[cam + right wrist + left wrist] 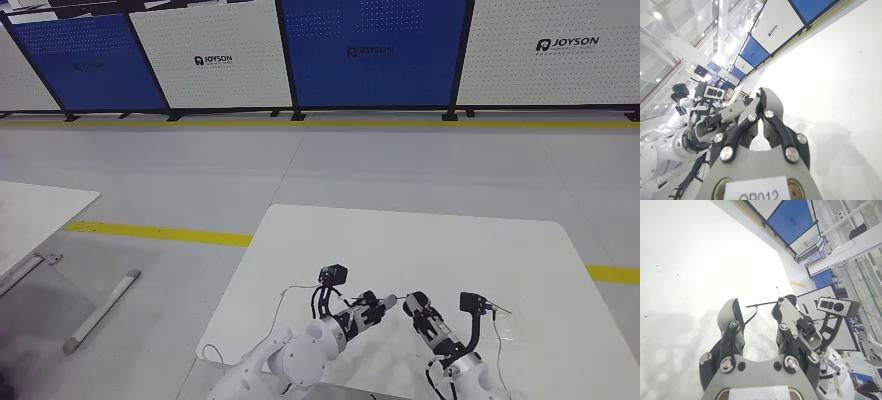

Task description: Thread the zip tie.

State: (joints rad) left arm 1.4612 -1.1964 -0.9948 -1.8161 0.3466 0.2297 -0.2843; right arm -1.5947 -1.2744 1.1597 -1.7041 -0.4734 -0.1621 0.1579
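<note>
Left wrist view first: how do the jaws stand?

The left jaws are wide apart, with the zip tie [764,303] in the gap between them, above the counter [696,256]. Its pointed tip [747,306] pokes just past the head [755,305], and the strap bends from the head down toward one pad [738,315]. In the right wrist view the right jaws are pressed together, seemingly clamped on the tail behind the tip.

What could go wrong?

I judge the tip is barely through. The left jaws are open, so the head is unsupported. A pull or twist from the right arm could back the tip out.

Anything unclear?

I can't tell whether the strap touches that pad, because it passes behind it. The right jaws' grip point is hidden by the left finger. In the top view the tie is only a faint line.
</note>
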